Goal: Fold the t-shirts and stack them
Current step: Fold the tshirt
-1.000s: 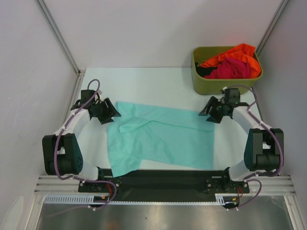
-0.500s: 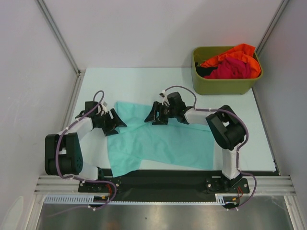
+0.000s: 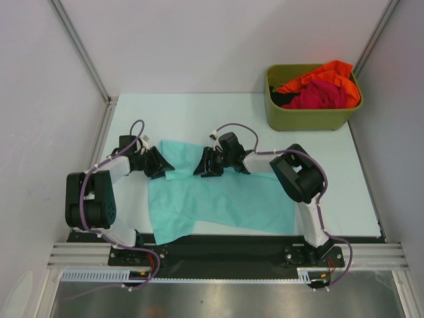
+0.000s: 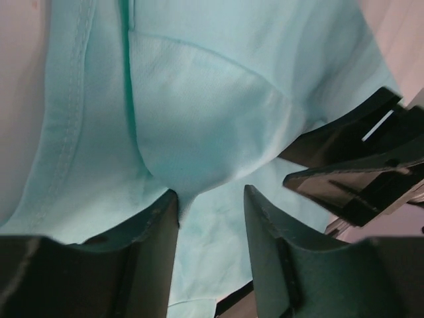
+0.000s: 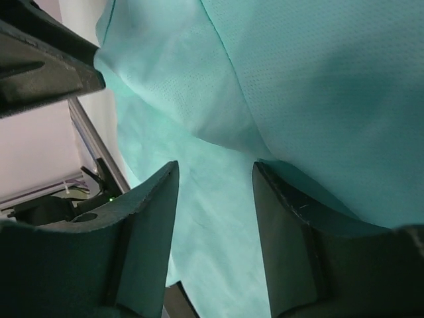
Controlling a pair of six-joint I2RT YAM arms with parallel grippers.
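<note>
Top external view. INSPECTOR: State the location of the teal short-sleeved cloth t-shirt (image 3: 225, 195).

TECHNICIAN: It lies spread out on the pale flat table (image 3: 199, 112), at the near centre. A fold shows near its far left corner. The bright orange cloth t-shirt (image 3: 331, 69) and the magenta-red cloth t-shirt (image 3: 318, 96) lie crumpled together in the olive-green rectangular plastic bin (image 3: 311, 119) at the far right corner, well apart from the teal one.

INSPECTOR: Position of each claw?

TECHNICIAN: The left gripper (image 3: 159, 164) is at the shirt's left edge, near the far corner. The right gripper (image 3: 202, 164) is over the far edge, near the middle, with that arm reaching across the cloth. The two claws are near each other and not touching.

INSPECTOR: Claw state?

TECHNICIAN: Left wrist view: the fingers (image 4: 156, 258) are spread apart and released, with a raised fold of teal cloth just ahead of the gap. Right wrist view: the fingers (image 5: 146, 245) are likewise spread and released, with nothing clamped. Teal cloth fills the field beyond them.
</note>
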